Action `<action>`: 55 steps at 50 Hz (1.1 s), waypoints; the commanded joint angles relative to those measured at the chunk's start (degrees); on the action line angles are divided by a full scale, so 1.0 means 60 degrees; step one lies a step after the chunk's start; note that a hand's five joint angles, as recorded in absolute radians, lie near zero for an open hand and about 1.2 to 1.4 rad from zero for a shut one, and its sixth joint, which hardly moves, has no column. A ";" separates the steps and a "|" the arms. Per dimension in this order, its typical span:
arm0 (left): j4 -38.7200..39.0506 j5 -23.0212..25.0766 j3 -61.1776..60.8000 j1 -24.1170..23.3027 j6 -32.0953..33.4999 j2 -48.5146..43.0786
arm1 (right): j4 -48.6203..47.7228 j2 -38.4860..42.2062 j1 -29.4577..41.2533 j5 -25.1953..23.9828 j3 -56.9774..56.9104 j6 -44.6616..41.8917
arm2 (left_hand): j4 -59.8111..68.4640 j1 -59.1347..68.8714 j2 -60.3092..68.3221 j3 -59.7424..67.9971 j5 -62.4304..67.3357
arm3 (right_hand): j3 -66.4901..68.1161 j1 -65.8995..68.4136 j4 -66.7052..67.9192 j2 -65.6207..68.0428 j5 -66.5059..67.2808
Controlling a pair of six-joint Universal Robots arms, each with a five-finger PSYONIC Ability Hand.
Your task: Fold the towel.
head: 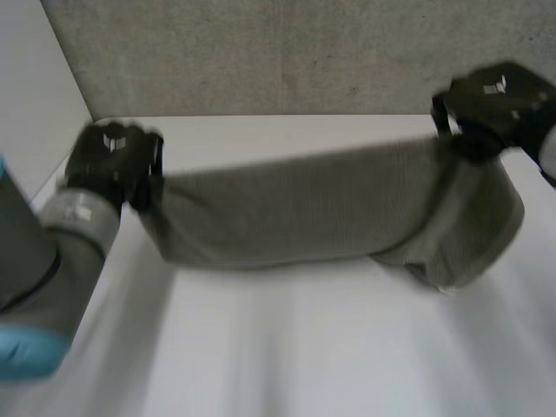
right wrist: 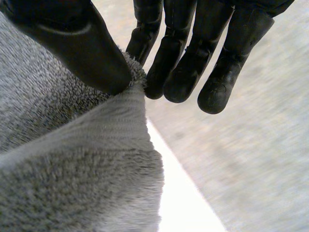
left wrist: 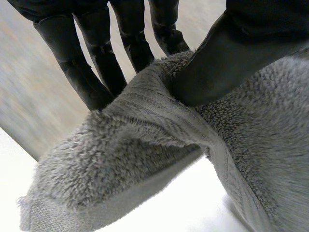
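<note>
A grey fleecy towel [head: 313, 208] hangs stretched between both hands above the white table [head: 287, 347]. My left hand [head: 111, 161] holds the towel's left end; in the left wrist view the thumb [left wrist: 217, 63] presses the towel [left wrist: 145, 145] against the fingers [left wrist: 87, 72]. My right hand [head: 491, 102] holds the right end, where the cloth sags in a loop [head: 469, 234]. In the right wrist view the thumb [right wrist: 77, 43] pinches the towel's corner [right wrist: 130, 77] against the fingers [right wrist: 183, 63].
A grey speckled wall [head: 287, 52] stands behind the table's far edge. A pale side wall [head: 30, 95] rises at the left. Bare table surface lies below the hanging towel toward the front.
</note>
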 commanded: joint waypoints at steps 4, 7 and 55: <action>0.1840 -0.0198 0.3271 0.0171 0.0195 -0.0997 | -0.6812 0.0814 0.1420 0.1626 -0.0281 0.1339 | -0.1941 -0.1039 -0.1690 -0.2173 -0.3280 | 0.0612 0.0700 0.0512 0.0771 0.0630; 0.2162 -0.0373 0.2747 0.0068 -0.0184 -0.0837 | -0.7215 0.0376 0.1363 0.1407 0.0407 0.1719 | -0.1997 -0.1095 -0.1746 -0.2229 -0.3335 | 0.0612 0.0700 0.0512 0.0771 0.0630; 0.0114 0.1252 -0.3920 -0.0166 0.1396 0.1332 | -0.4183 0.0080 -0.0454 -0.0630 0.6929 -0.1237 | -1.1782 -1.0880 -1.1530 -1.2013 -1.3120 | 0.0612 0.0700 0.0512 0.0771 0.0630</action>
